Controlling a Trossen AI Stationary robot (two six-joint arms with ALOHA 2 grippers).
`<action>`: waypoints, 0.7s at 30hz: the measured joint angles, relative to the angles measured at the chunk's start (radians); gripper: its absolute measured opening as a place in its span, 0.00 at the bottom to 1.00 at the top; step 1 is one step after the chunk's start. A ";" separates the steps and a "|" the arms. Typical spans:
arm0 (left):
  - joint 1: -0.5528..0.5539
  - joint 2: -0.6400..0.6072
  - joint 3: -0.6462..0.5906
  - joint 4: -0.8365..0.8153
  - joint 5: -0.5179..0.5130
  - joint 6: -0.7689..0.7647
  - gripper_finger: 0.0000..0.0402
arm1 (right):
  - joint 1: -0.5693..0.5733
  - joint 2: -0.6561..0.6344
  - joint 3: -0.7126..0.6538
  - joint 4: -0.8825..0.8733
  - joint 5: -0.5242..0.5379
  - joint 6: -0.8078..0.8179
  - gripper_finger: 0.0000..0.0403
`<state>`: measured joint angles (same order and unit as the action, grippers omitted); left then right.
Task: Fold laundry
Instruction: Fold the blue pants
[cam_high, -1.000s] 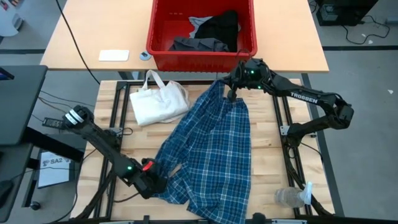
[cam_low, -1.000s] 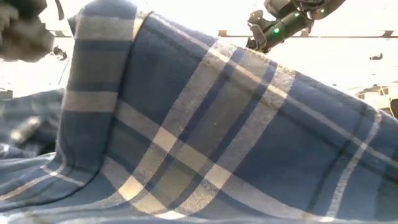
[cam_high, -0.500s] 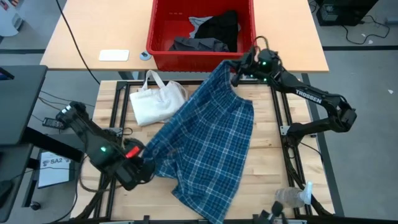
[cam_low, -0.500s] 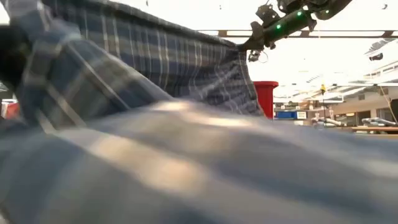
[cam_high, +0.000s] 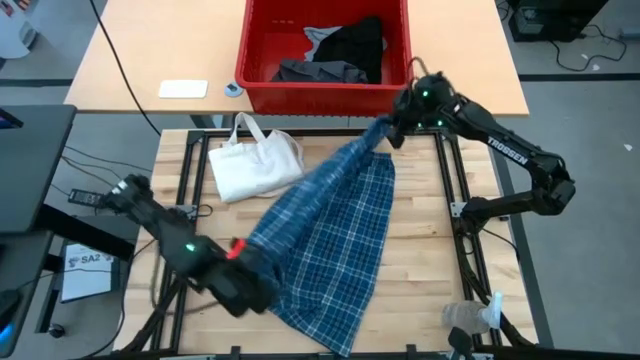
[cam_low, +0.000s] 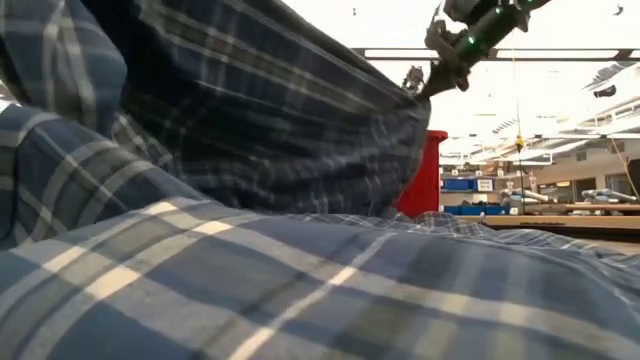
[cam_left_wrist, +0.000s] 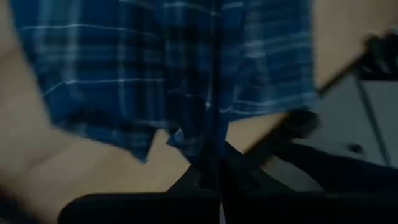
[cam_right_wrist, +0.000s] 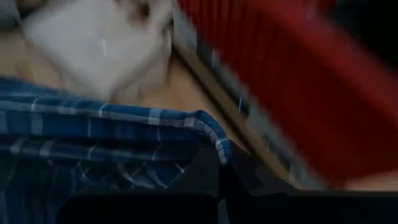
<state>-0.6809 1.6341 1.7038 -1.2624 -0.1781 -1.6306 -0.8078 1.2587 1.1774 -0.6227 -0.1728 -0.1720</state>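
The blue-and-white plaid garment (cam_high: 330, 235) is stretched slantwise over the table between my two grippers. Its lower part (cam_high: 325, 325) lies on the wood near the near edge. My right gripper (cam_high: 392, 130) is shut on its far end, just in front of the red bin; it also shows high up in the low view (cam_low: 425, 80). My left gripper (cam_high: 255, 268) is shut on its near-left end. In the low view the plaid garment (cam_low: 250, 200) fills most of the picture. A black, a dark grey and a light grey garment (cam_high: 335, 50) lie in the bin. My left gripper pinches a bunched edge (cam_left_wrist: 202, 134) of the plaid garment between its two fingers, at the garment's near-left end. How many layers it has, I cannot tell. The cloth runs from there up toward the other gripper. My right gripper pinches a folded, hemmed edge (cam_right_wrist: 214, 140) at the garment's far end between its two fingers. That end is lifted clear of the table, and the cloth runs down from it in a gathered, fairly taut band toward the left gripper.
A cream tote bag (cam_high: 255, 165) lies on the table's far left part. The red bin (cam_high: 255, 80) stands on the tan table beyond the far edge. A clear plastic bottle (cam_high: 468, 318) lies at the near right corner. Bare wood shows to the right of the garment.
My right gripper has moved toward the far right corner, keeping its hold. My left gripper has risen near the near-left edge. The plaid garment, its far end already held up before, has been drawn into a narrower, tauter band; its near end stays on the table.
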 joint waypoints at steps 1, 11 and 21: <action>0.006 0.029 0.000 0.054 0.008 0.022 0.00 | -0.003 0.000 -0.016 -0.034 0.009 0.001 0.02; 0.088 0.294 0.000 0.519 0.116 0.195 0.01 | -0.025 0.000 -0.184 -0.050 0.026 0.034 0.02; 0.077 0.389 -0.001 0.649 0.112 0.097 0.02 | -0.026 0.001 -0.307 -0.062 0.052 -0.051 0.02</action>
<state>-0.6042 2.0226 1.7031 -0.6137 -0.0661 -1.5337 -0.8333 1.2594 0.8706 -0.6849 -0.1208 -0.2235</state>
